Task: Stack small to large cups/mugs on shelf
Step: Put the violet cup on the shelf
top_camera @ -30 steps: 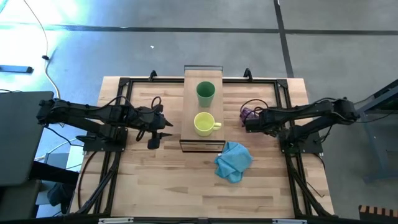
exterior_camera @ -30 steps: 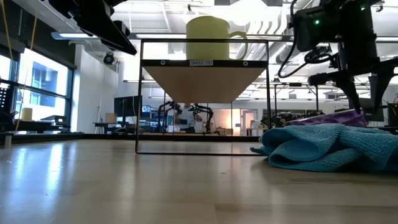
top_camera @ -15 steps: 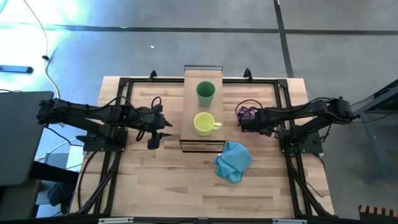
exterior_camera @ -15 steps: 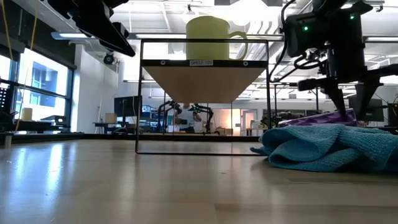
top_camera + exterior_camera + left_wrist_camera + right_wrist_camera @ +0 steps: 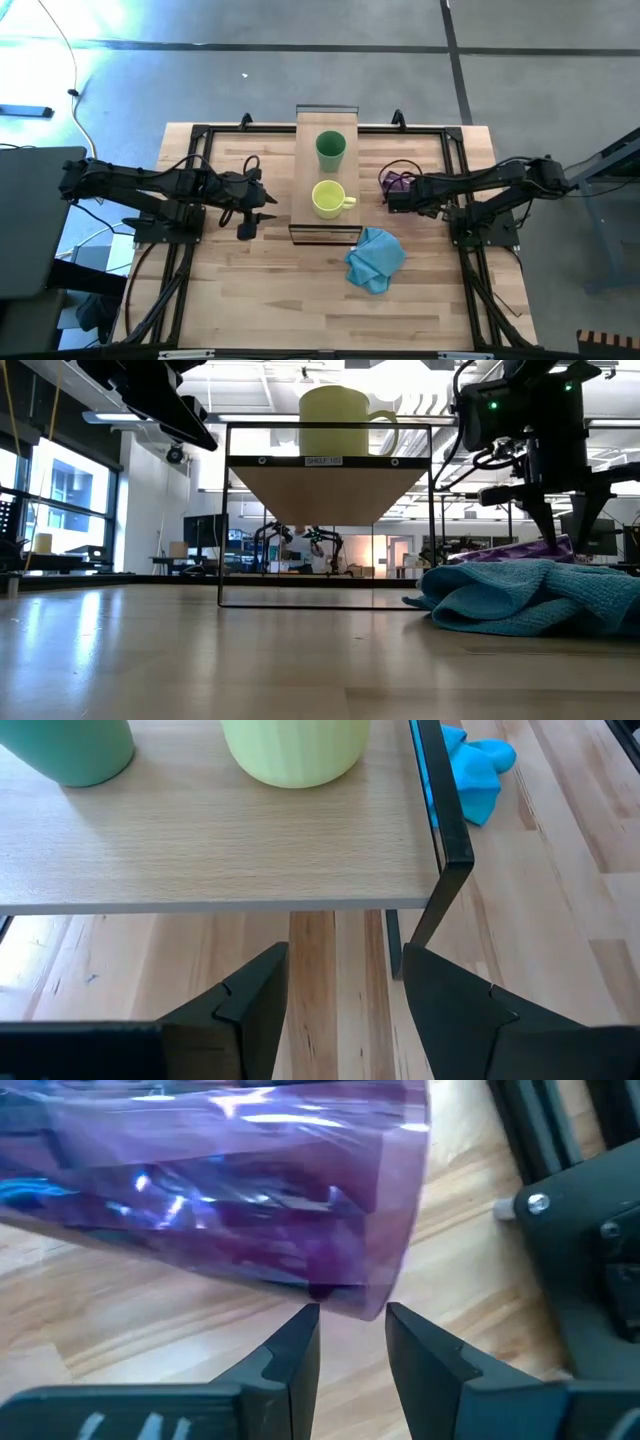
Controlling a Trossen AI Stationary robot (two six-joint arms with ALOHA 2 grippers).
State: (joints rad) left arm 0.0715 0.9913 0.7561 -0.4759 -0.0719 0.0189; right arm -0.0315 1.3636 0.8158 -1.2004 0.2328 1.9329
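Shelf (image 5: 303, 175): light-wood board on a dark frame, standing at the middle rear of the tabletop (image 5: 250, 290), long axis running front to back.

Green cup (image 5: 331, 149): upright on the shelf, toward its rear end.

Yellow mug (image 5: 328, 199): upright on the shelf, just in front of the green cup and apart from it, handle pointing toward the right arm's side.

Purple tumbler (image 5: 230, 1190): lying on its side on the tabletop, right of the shelf and well apart from it, off the shelf.

Blue cloth (image 5: 376, 258): crumpled on the tabletop, in front of the shelf's near right corner.

Right hand (image 5: 350, 1325): low over the tabletop at the tumbler; in the right wrist view the two fingers (image 5: 290, 1355) stand slightly parted, their tips at the tumbler's edge. Whether they pinch it cannot be told; the tumbler does not sit between them in any clear grasp.

Left hand (image 5: 345, 990): released, fingers about half open with nothing between them, hanging left of the shelf and facing its side, a little above the board's level.
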